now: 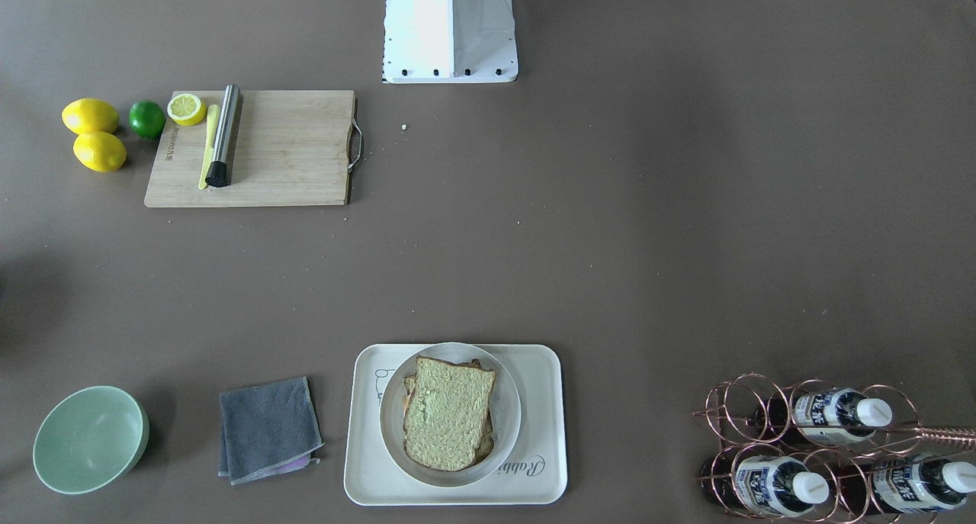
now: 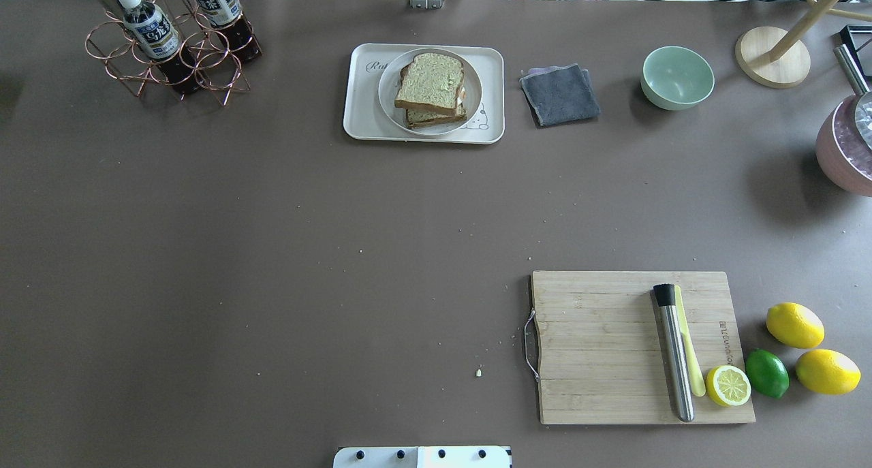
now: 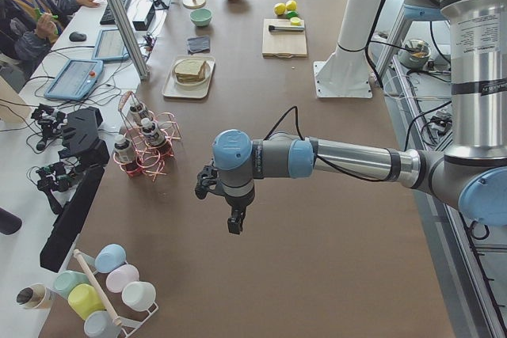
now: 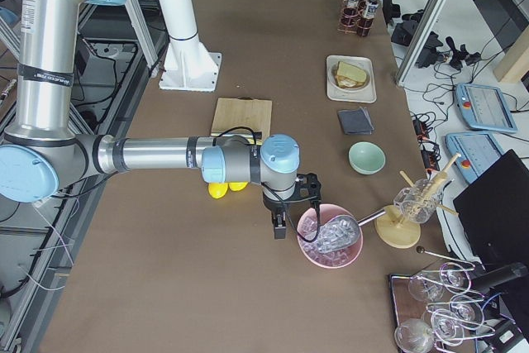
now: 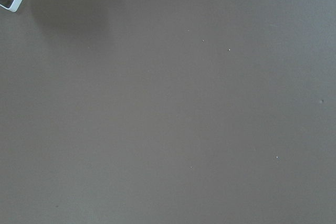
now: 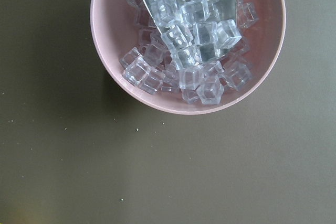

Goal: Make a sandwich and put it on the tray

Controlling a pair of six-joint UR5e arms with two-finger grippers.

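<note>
The sandwich [image 1: 448, 421], two slices of pale greenish-tan bread with brown crust, lies on a round white plate [image 1: 509, 413]. The plate stands on the cream tray [image 1: 537, 470] at the table's far side. The sandwich [image 2: 430, 81] and tray [image 2: 359, 117] also show in the overhead view, where the egg is almost wholly hidden. My left gripper [image 3: 234, 223] hangs over bare table far from the tray. My right gripper [image 4: 279, 227] hangs beside a pink bowl. Both show only in the side views, so I cannot tell whether they are open or shut.
A wooden cutting board [image 2: 599, 345] carries a steel muddler [image 2: 674, 352] and a lemon half [image 2: 727, 385], with lemons and a lime beside it. A grey cloth [image 2: 560, 93], green bowl [image 2: 677, 77], bottle rack [image 2: 170, 42] and a pink bowl of ice cubes [image 6: 189, 40] stand around.
</note>
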